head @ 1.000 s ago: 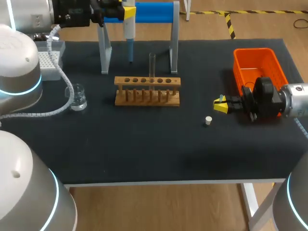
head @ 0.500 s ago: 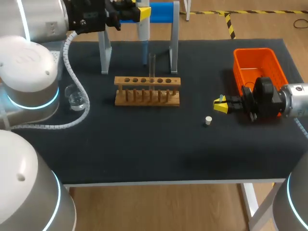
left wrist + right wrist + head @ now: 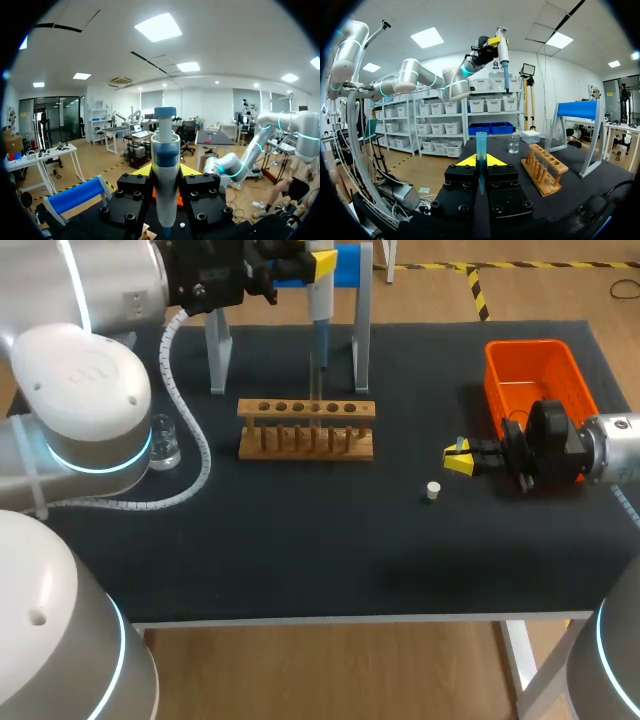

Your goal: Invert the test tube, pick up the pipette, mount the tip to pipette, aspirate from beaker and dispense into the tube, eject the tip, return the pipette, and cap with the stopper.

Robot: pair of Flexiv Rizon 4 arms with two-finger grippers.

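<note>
Pipette (image 3: 322, 315) clamped in left gripper (image 3: 320, 262), nozzle over test tube (image 3: 315, 375) in wooden rack (image 3: 306, 430). Blue tip (image 3: 481, 147) pinched in right gripper (image 3: 458, 460), near stopper (image 3: 432, 490).

Rack (image 3: 306, 428): mid-table
Pipette (image 3: 322, 310): above rack
Beaker (image 3: 163, 443): left of rack
Stopper (image 3: 432, 490): right of rack
Tip (image 3: 481, 145): in right gripper (image 3: 458, 460)
</note>
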